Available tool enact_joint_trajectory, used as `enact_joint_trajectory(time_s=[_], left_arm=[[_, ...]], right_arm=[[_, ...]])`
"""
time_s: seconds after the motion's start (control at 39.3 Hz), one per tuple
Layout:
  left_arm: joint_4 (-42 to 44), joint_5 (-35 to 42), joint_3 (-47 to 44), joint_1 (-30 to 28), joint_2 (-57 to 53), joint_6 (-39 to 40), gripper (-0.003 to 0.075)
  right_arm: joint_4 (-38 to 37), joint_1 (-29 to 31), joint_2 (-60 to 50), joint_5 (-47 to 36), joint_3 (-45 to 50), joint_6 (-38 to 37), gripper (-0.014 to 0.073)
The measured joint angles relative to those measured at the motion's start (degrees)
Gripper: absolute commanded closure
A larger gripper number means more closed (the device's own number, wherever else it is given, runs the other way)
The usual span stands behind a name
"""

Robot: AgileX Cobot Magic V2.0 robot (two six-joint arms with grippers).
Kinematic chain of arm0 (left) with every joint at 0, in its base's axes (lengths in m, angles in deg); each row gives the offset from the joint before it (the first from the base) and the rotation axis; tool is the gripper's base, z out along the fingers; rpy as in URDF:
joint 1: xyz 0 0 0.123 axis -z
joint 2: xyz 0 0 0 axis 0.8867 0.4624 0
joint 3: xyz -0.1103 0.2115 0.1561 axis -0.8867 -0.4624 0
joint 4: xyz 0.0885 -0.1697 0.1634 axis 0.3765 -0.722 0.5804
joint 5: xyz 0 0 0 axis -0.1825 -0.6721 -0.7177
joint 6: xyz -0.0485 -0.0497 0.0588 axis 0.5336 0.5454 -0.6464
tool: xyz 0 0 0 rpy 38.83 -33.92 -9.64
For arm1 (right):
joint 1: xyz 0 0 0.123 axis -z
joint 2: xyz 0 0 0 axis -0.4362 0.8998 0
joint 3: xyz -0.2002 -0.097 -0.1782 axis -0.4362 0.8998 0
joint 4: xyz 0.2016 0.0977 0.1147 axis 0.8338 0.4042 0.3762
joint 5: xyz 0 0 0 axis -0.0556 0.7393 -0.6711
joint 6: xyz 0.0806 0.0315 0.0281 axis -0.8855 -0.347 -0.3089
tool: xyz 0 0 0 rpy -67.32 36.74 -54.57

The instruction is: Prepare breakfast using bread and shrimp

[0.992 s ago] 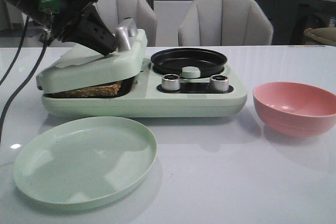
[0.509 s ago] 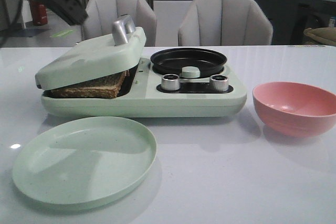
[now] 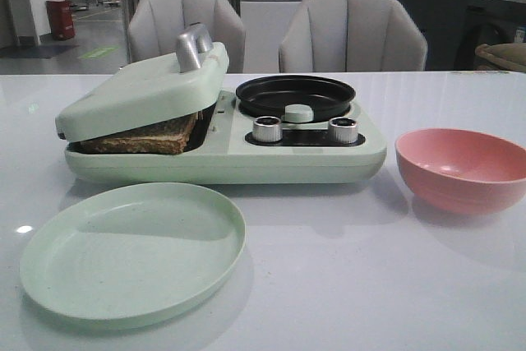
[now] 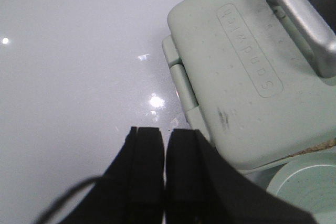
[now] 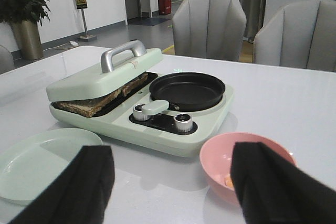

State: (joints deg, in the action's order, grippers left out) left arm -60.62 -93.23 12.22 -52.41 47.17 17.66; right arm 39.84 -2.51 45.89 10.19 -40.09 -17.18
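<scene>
**Bread under the lid, both grippers off the press**

Under the tilted lid [image 3: 144, 92] of the mint-green sandwich maker [image 3: 226, 133] I see the bread [image 3: 144, 137], brown crust showing at the front gap, with the lid propped on it rather than shut flat. Right of the lid, on the same appliance, sits the black round pan [image 3: 296, 96] with two silver knobs [image 3: 267, 129] in front. Before the sandwich maker lies a pale green plate [image 3: 131, 248] on the tabletop [image 3: 345, 269]; to its right stands a pink bowl [image 3: 462, 168], where my right wrist camera shows a small orange shrimp [image 5: 229, 181]. My left gripper [image 4: 165, 169] is up and away from the sandwich maker, fingers pressed together, holding nothing. My right gripper [image 5: 173, 182] is spread wide, near the bowl.
</scene>
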Motion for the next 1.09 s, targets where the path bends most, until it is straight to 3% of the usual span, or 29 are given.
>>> enact_joint_trajectory(time_s=[0.2,0.46,1.09], left_arm=[[0.0,6.6,-13.6,0.0,-13.1,1.8,0.0603],[-1.5,8.3,-26.4,0.0,-29.8,2.2,0.0603],[-5.6,9.4,-48.1,0.0,-69.9,2.2,0.0603]], right_arm=[[0.0,0.0,0.0,0.0,0.0,0.0,0.0032],[0.0,0.0,0.0,0.0,0.0,0.0,0.0032],[0.0,0.0,0.0,-4.4,0.0,0.0,0.0032]])
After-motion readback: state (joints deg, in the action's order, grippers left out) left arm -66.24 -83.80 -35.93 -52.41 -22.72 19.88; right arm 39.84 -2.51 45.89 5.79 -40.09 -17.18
